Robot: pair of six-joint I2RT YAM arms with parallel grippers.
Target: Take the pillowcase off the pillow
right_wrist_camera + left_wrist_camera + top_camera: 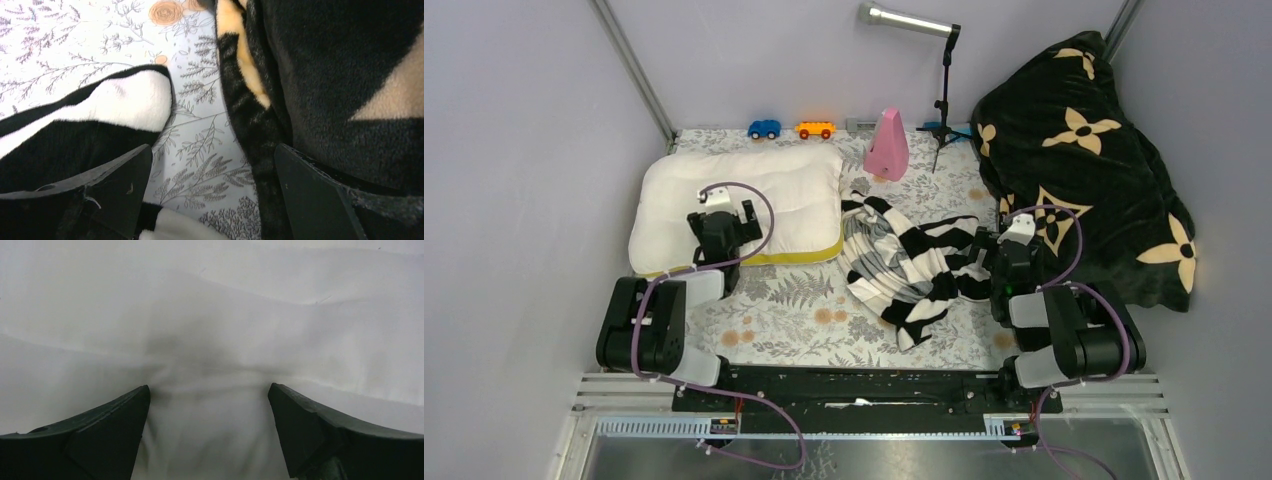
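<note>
Lying crumpled mid-frame, the pillowcase is judged fully off the pillow, upper left. The left gripper and right gripper are spread wide, empty.

Left fingers, right fingers wide apart

The pillow lies left, the pillowcase just right of it (off the pillow), the blanket beyond

Left arm and right arm: black links, light grey joint covers, white wrist block. 1 purple cable loops along each arm. Fingers: 2 per arm, matte black, wedge-shaped. Base rail: black.
</note>
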